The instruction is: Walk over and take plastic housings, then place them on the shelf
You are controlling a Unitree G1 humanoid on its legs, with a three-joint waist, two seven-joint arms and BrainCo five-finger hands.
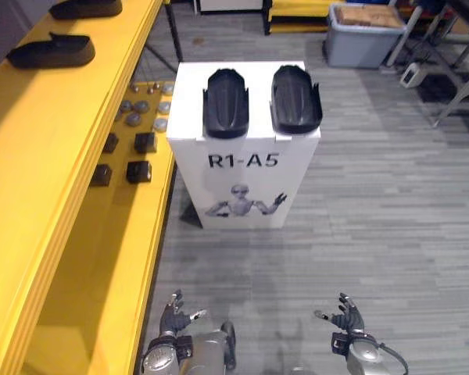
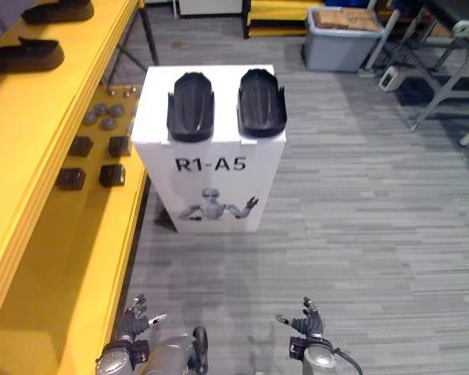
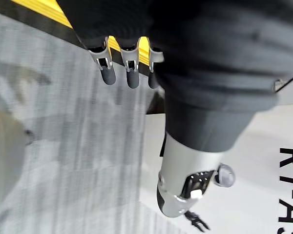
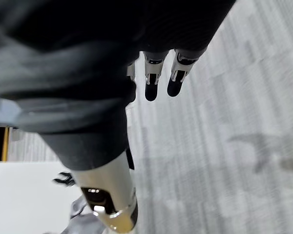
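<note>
Fingers (image 3: 107,74) loose, 2 housings (image 1: 227,101) untouched.

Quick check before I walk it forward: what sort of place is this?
Likely a workshop or robot test lab: a long yellow shelf holding small dark parts, a white labelled box carrying two black plastic housings, and a grey storage bin behind it.
</note>
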